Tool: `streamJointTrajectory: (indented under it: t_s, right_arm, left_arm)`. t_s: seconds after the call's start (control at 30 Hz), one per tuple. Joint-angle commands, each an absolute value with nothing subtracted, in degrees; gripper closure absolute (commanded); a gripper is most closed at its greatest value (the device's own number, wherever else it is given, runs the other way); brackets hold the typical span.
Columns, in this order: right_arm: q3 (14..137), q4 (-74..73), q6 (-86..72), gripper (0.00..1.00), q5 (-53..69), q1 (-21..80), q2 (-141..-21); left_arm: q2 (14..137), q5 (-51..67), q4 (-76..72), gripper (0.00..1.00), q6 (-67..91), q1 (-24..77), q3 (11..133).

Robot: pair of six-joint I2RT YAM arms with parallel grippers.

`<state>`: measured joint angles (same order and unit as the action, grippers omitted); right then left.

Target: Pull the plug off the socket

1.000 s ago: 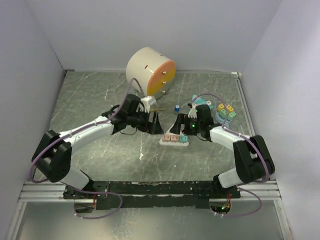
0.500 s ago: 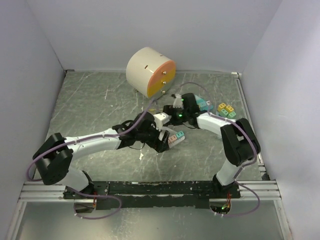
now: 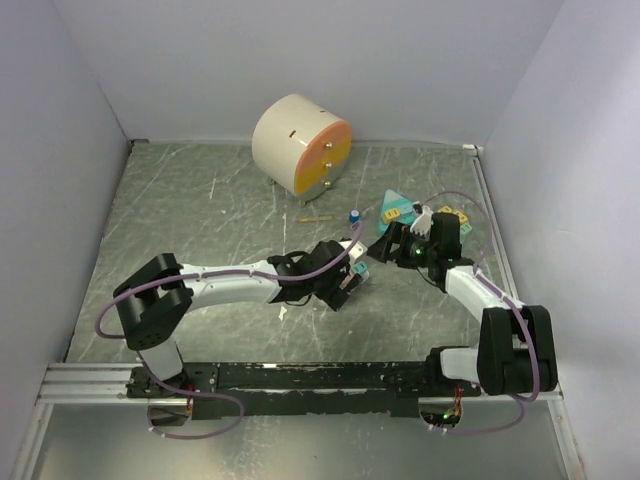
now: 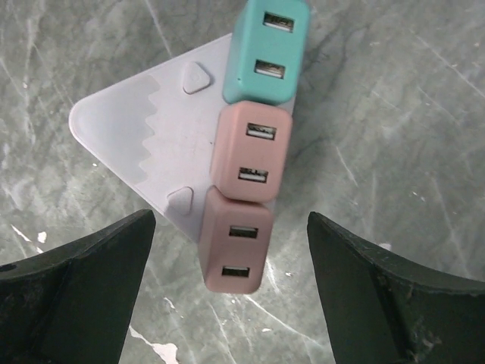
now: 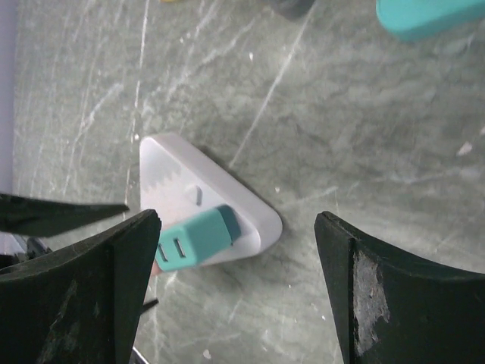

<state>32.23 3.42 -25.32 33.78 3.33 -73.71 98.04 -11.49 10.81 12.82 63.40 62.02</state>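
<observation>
Surface: grey marbled table, scuffed with pale scratches. Enclosure: plain pale walls on three sides. At the far centre a cream drum with an orange face lies on its side.

Item: white triangular socket, flat on the table near the centre, right of the middle. Three plugs stand in one row along one of its edges: teal plug, middle pink plug, end pink plug. Their USB ports face up. In the left wrist view the row's long axis runs top to bottom, slightly slanted.

Left gripper: directly above the row, jaws wide apart on either side of the end pink plug, gripping nothing.

Right gripper: just beside the socket's teal end, jaws wide apart and empty
</observation>
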Motion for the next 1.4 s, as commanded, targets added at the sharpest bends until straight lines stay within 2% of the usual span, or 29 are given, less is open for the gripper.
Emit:
streamJointTrajectory:
  t_s: [0.0,0.1,0.43,0.77,0.8,0.87,0.9,1.1,1.37]
  right_arm:
    - [29.9,1.9,-23.1,0.15,34.1,3.1,-72.3]
    - [28.8,5.0,-24.3,0.15,37.7,3.6,-72.7]
    - [26.7,12.5,-28.9,0.18,43.1,8.1,-76.9]
    - [25.8,10.2,-27.3,0.18,46.2,8.6,-76.1]
    - [25.7,10.1,-27.3,0.17,46.3,9.0,-76.0]
    - [25.8,10.1,-27.5,0.17,46.0,10.6,-76.4]
    - [26.0,10.3,-27.6,0.18,45.5,11.4,-77.0]
    - [27.9,7.9,-27.0,0.19,42.4,12.0,-77.8]
    - [31.2,6.8,-26.5,0.15,40.3,11.3,-80.9]
  left_arm:
    - [99.7,-15.4,11.9,0.02,10.4,63.6,64.9]
    - [100.2,-16.3,12.5,0.15,10.8,63.6,65.1]
    - [98.0,-16.6,12.7,0.28,11.3,63.6,62.6]
    - [96.7,-16.2,11.9,0.48,11.8,63.6,60.3]
    - [96.9,-16.4,11.8,0.54,11.9,63.6,60.4]
    - [97.3,-16.7,11.5,0.61,12.2,63.6,60.6]
    - [97.5,-16.9,11.3,0.68,12.3,63.6,60.7]
    - [98.5,-19.3,10.5,0.92,14.1,63.6,61.5]
    - [97.1,-11.2,8.1,0.93,17.9,58.9,60.1]
